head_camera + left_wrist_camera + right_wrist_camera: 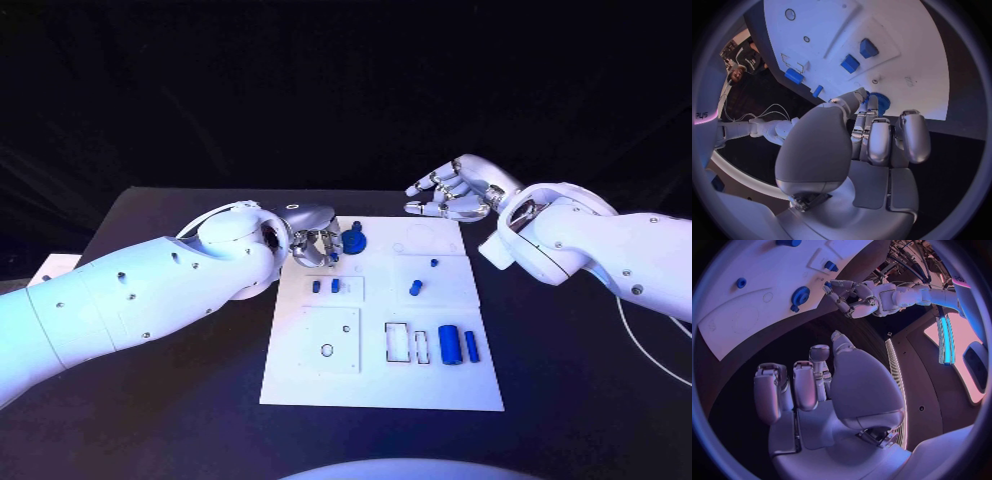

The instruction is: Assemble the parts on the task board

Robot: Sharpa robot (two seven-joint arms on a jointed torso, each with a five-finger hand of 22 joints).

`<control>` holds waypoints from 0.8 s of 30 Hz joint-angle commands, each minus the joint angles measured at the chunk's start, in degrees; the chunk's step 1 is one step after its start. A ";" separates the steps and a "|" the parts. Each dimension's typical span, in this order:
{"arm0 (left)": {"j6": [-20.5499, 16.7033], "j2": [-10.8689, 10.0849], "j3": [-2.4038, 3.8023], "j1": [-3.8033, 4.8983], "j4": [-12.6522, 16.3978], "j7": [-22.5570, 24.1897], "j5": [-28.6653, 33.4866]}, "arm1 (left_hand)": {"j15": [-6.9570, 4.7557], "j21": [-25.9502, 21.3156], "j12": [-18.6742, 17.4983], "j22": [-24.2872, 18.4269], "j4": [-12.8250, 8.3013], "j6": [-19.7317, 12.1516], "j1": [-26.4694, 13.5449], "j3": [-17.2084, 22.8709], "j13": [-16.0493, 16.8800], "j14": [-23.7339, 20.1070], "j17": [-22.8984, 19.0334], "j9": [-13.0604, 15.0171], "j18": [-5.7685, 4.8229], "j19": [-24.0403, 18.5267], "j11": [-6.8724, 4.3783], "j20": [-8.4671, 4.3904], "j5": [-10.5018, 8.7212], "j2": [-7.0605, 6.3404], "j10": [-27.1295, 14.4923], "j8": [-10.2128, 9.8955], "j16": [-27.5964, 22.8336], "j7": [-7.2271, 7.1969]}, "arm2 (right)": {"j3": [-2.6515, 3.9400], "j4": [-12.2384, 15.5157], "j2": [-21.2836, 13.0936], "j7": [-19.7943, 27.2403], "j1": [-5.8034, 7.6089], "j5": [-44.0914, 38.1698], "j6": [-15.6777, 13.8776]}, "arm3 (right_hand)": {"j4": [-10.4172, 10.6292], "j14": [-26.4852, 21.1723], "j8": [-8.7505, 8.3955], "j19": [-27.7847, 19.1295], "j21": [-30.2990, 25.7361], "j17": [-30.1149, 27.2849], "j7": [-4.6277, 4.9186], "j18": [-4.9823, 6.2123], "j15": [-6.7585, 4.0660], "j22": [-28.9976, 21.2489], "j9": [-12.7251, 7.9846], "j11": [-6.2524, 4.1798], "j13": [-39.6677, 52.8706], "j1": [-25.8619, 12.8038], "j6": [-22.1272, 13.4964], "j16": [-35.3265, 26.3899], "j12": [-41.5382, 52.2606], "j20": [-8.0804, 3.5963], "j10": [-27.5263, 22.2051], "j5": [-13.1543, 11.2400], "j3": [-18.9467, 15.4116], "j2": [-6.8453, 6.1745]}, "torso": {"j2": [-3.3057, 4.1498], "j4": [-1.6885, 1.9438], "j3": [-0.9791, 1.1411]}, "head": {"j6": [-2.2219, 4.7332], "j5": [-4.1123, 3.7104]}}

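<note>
A: The left hand (pixel 317 243) has its fingers just beside the blue gear (pixel 353 241) at the task board's (pixel 382 390) far left corner.

B: It should seat it squarely. The right hand (pixel 451 190) hovers loosely curled, holding nothing.

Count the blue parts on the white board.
7: gear by the left robot hand, two blocks beside it, two pegs mid-board, cylinder and bar at the near edge. More may be hidden.
</note>
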 commanded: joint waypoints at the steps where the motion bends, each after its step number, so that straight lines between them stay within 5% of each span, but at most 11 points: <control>1: 1.08 -0.25 0.05 -0.01 0.11 -0.76 0.82 | -0.19 0.20 -0.38 5.59 -0.06 0.43 -0.61 0.36 -0.09 1.55 -0.05 -0.06 -0.63 0.93 -0.01 -0.14 -0.06 0.13 0.57 -0.37 0.11 0.16 | 0.00 -0.07 0.07 0.54 -0.06 -0.36 0.72 | 0.22 2.31 0.37 -0.37 -0.28 -0.09 -0.11 0.44 0.00 5.39 0.10 0.01 0.06 -0.11 0.39 -0.36 0.13 0.06 -0.05 0.22 -0.01 0.47 | 0.06 -0.05 -0.02 | -0.04 0.07; 24: 3.34 1.00 -0.20 -0.22 -2.09 -1.82 0.52 | -0.20 0.15 -0.45 5.59 -0.10 0.53 -0.86 0.37 -0.11 1.52 -0.19 -0.12 -0.62 0.91 -0.04 -0.13 -0.08 0.00 0.71 -0.42 0.09 0.11 | 0.00 0.01 0.16 0.63 -0.10 -0.38 0.80 | 0.22 2.31 0.37 -0.37 -0.28 -0.09 -0.11 0.44 0.00 5.39 0.10 0.01 0.06 -0.11 0.39 -0.36 0.13 0.06 -0.05 0.22 -0.01 0.47 | 0.10 -0.14 0.01 | -0.46 0.36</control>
